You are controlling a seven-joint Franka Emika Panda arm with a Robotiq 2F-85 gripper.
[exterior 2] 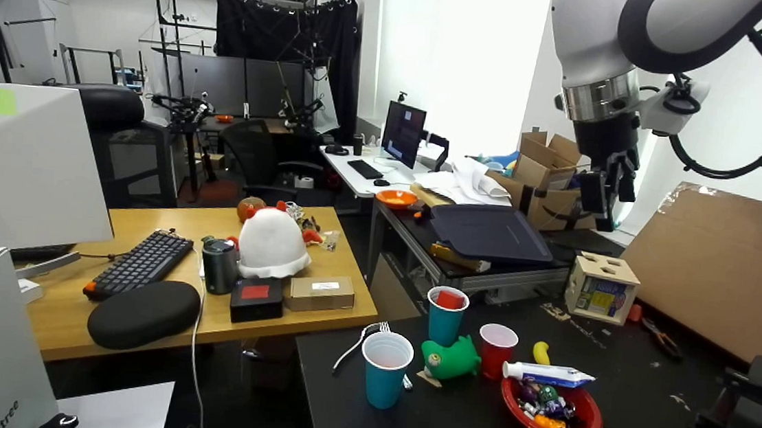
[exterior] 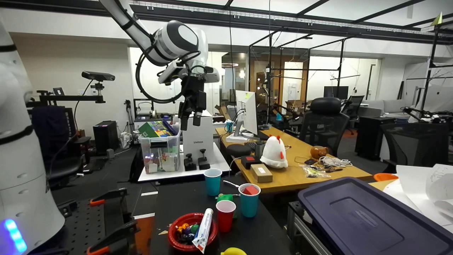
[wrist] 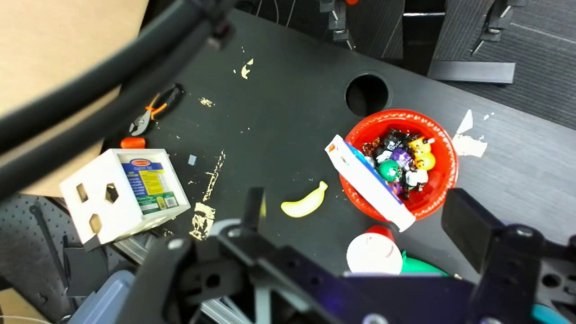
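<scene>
Claw (wrist: 356,204), 2 fingers (wrist: 253,208) parted and empty, hung high; the tube (wrist: 369,182) bridging the bowl (wrist: 438,180) looked light (probably squashy), best pinched mid-body.

Your arm (exterior 2: 579,38) is white, with a dark-ringed joint (exterior 2: 676,27), a silvery collar (exterior 2: 598,99) and a looping black cable (exterior 2: 715,173). Your hand (wrist: 361,213) is black and blocky, set with pale screws (wrist: 375,319); blue lights (exterior: 15,236) mark the base (exterior: 30,202).
</scene>
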